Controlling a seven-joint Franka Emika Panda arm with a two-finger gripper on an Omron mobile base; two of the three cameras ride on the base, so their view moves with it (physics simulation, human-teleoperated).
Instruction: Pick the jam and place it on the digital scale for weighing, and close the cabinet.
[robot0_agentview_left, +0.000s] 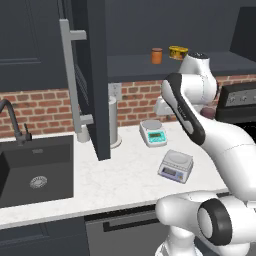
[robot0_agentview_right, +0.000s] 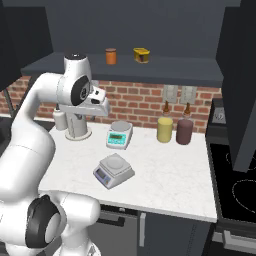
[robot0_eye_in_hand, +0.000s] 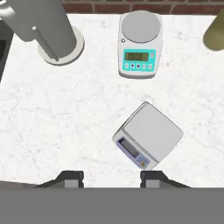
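- Gripper (robot0_eye_in_hand: 111, 178): fingers apart, empty, pointing down at the counter, scale (robot0_eye_in_hand: 148, 134) just ahead of its tips.
- Jam (robot0_agentview_left: 157, 55) sits on the open cabinet (robot0_agentview_left: 95, 75) shelf, well above the hand.
- Picking hasn't begun; next, I judge, the hand must rise and reach to the jar.

The arm is raised and bent, its hand (robot0_eye_in_hand: 112, 178) pointing down, fingers apart, empty.

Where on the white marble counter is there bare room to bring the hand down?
Free: the white marble counter between the black sink and the light-grey square-platform scale, and its front edge. Crowded: the back wall, with the grey paper-towel holder, white round-platter scale and pale yellow canister.
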